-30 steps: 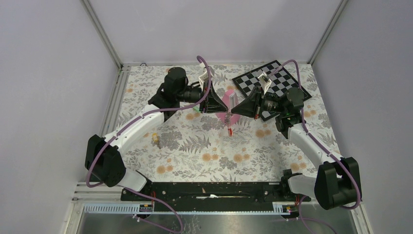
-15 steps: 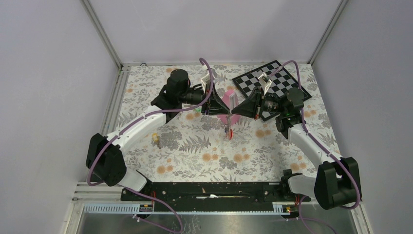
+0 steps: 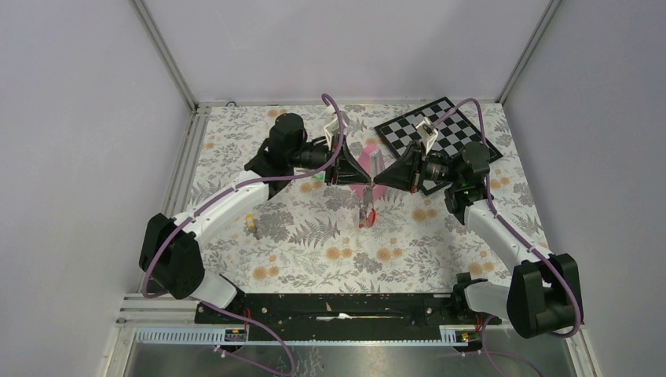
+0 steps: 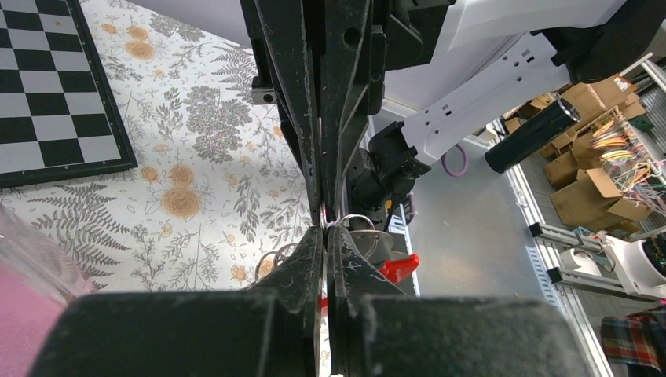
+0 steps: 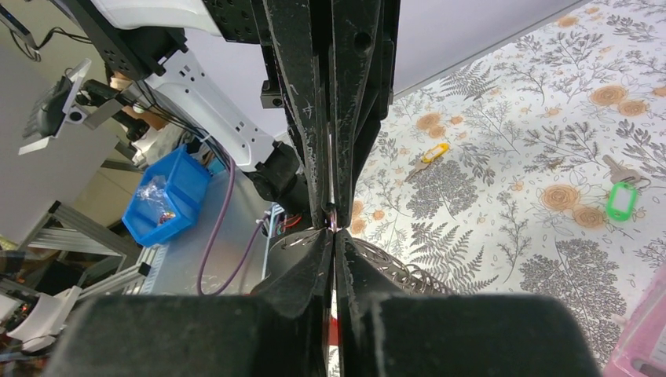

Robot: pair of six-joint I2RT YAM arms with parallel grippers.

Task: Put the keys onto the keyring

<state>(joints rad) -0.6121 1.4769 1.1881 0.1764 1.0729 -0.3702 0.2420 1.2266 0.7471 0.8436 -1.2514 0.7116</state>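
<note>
Your keyring (image 3: 364, 209) hangs at the centre of the top view. Its long axis runs from the claw tips toward the lower edge of the frame, leaning slightly left. It dangles directly beneath the spot where your left claw (image 3: 361, 178) and right claw (image 3: 378, 179) meet tip to tip. Both are pinched closed, and you cannot tell which one actually holds it. It reads as a grey loop with red along one side. In the left wrist view its red bar (image 4: 399, 268) shows low and right of centre. The pink pyramid (image 3: 367, 151) stands just behind the claws, with the chessboard (image 3: 440, 135) at upper right.
</note>
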